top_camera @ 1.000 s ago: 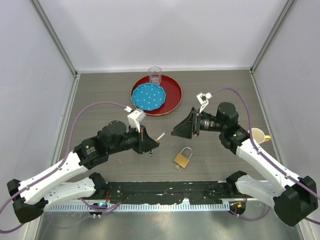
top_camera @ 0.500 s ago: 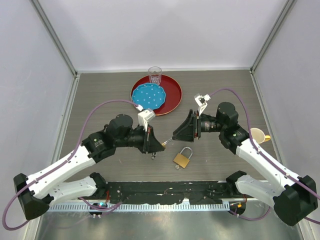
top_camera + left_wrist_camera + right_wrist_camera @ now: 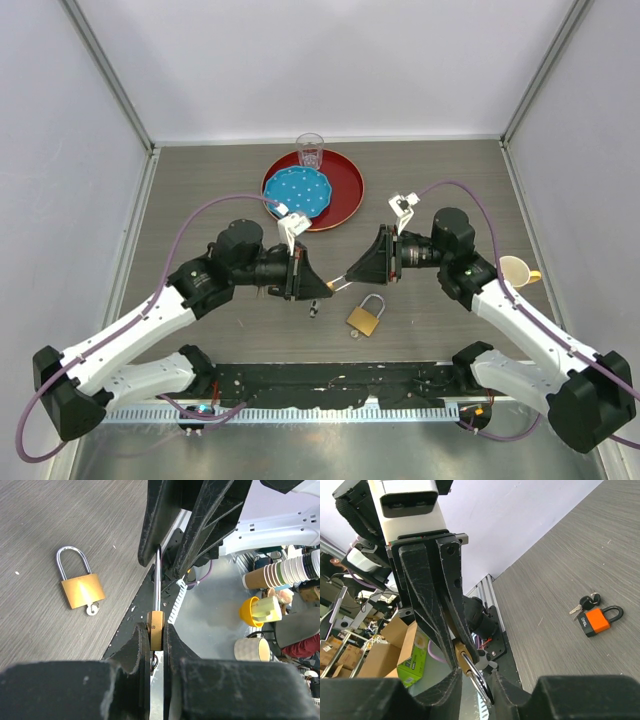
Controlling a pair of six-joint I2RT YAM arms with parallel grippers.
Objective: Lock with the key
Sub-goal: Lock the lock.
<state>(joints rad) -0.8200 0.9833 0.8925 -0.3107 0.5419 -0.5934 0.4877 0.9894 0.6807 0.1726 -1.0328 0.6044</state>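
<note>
Two arms meet above the tabletop (image 3: pixel 180 190). The left end effector (image 3: pixel 325 286) is clamped on what looks like a small brass padlock (image 3: pixel 155 624). The right end effector (image 3: pixel 350 277) has its fingers either side of the silver shackle (image 3: pixel 157 575); they do not grip it yet. A larger padlock (image 3: pixel 365 318), with a key (image 3: pixel 91 609) in its base, lies at 5 o'clock of them. An off-centre pinch could twist the small brass padlock loose and drop it. A second ago the arms stood a little further apart, with the right fingers wider.
</note>
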